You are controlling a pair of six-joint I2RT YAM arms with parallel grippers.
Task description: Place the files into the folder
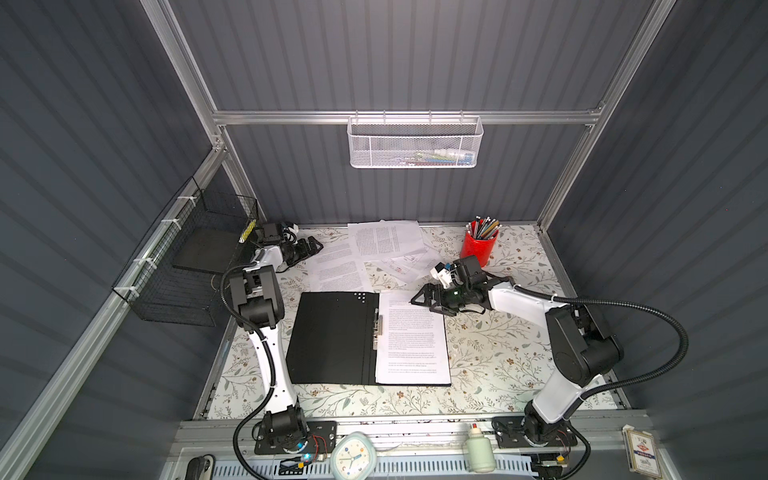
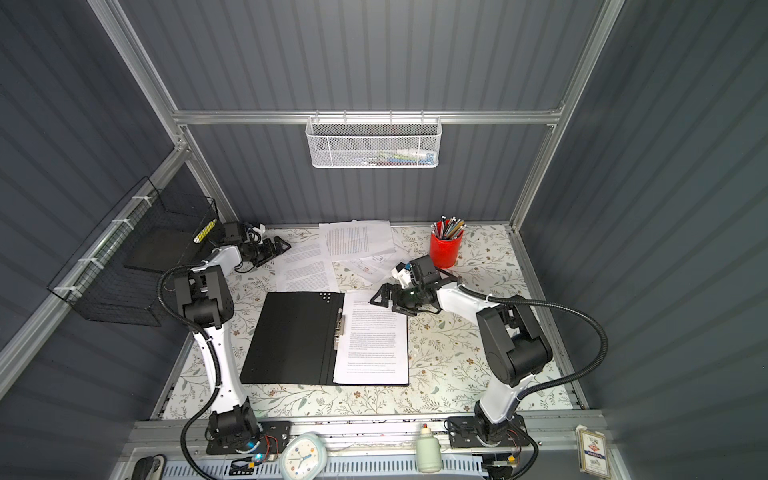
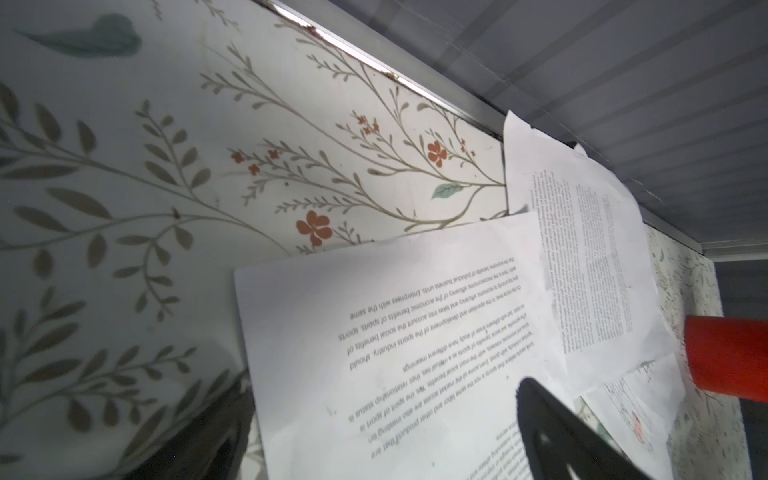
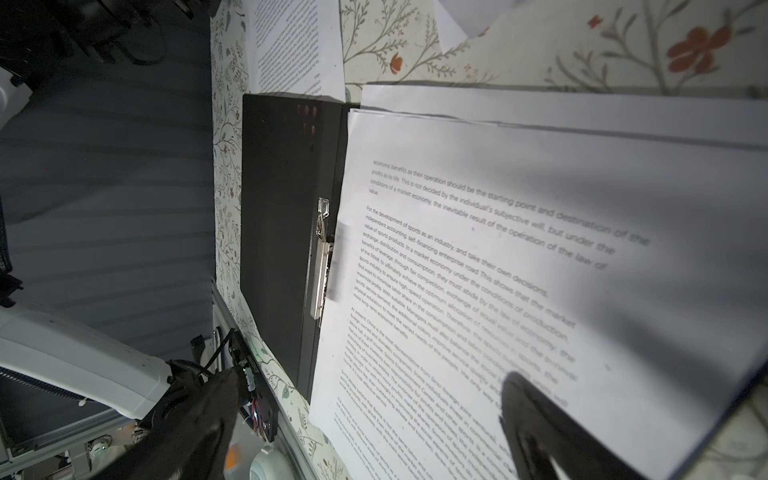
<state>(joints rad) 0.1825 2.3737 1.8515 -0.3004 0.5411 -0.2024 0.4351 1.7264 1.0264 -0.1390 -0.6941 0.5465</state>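
Beneath the back files, one diagram sheet is mostly hidden. Both the left gripper and right gripper gape wide.

White links, black joint housings, ribbed black hoses; right end effector black with triangular fingers

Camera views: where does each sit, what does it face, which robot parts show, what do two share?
Top view: overhead, looking down at open folder; left arm, right arm show.
Top view: alongside, same direction, same folder.
Left wrist: low, facing loose files; left gripper shows.
Right wrist: over folder's sheets; right gripper shows.
Shared: red pen cup, left wrist and top.
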